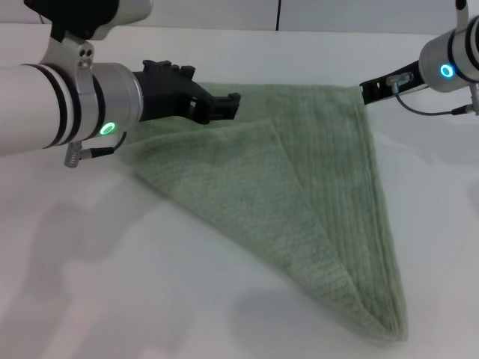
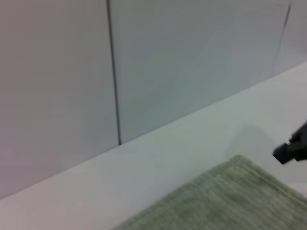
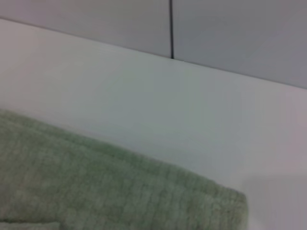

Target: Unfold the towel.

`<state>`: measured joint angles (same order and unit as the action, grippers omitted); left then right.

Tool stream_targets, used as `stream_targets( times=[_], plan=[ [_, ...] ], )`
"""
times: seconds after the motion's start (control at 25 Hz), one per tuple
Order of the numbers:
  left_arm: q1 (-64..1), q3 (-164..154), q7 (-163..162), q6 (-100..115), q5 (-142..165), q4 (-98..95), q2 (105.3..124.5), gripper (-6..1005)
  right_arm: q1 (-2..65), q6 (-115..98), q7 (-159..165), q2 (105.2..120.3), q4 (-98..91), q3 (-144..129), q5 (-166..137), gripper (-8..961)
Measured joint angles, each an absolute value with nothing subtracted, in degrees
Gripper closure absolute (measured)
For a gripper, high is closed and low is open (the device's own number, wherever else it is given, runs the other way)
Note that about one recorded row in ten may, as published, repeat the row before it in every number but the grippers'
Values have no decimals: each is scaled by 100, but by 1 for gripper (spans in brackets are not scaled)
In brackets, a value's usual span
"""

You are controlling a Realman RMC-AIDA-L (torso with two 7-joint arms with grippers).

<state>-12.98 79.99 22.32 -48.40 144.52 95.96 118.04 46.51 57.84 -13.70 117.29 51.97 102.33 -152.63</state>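
The pale green towel (image 1: 299, 209) lies on the white table (image 1: 112, 284), folded into a rough triangle. One edge runs along the back and its point reaches toward the front right. A folded-over layer covers its left part. My left gripper (image 1: 224, 106) hovers over the towel's back edge, left of the middle. My right gripper (image 1: 369, 91) is at the towel's back right corner. In the left wrist view this gripper (image 2: 290, 149) shows a small gap from that corner of the towel (image 2: 230, 201). The right wrist view shows the towel's corner (image 3: 96, 191).
A grey panelled wall (image 1: 337, 15) with a dark vertical seam (image 2: 114, 76) stands just behind the table's back edge. Bare white tabletop lies to the front left and right of the towel.
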Motion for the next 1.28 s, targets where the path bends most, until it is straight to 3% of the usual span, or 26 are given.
stream_targets(
  times=[1.28],
  plan=[
    [-1841,6742,2338,-3520,14471,8519,11837,175,4944,4787,-1470,11803,4094,10047,-15345,953]
  ],
)
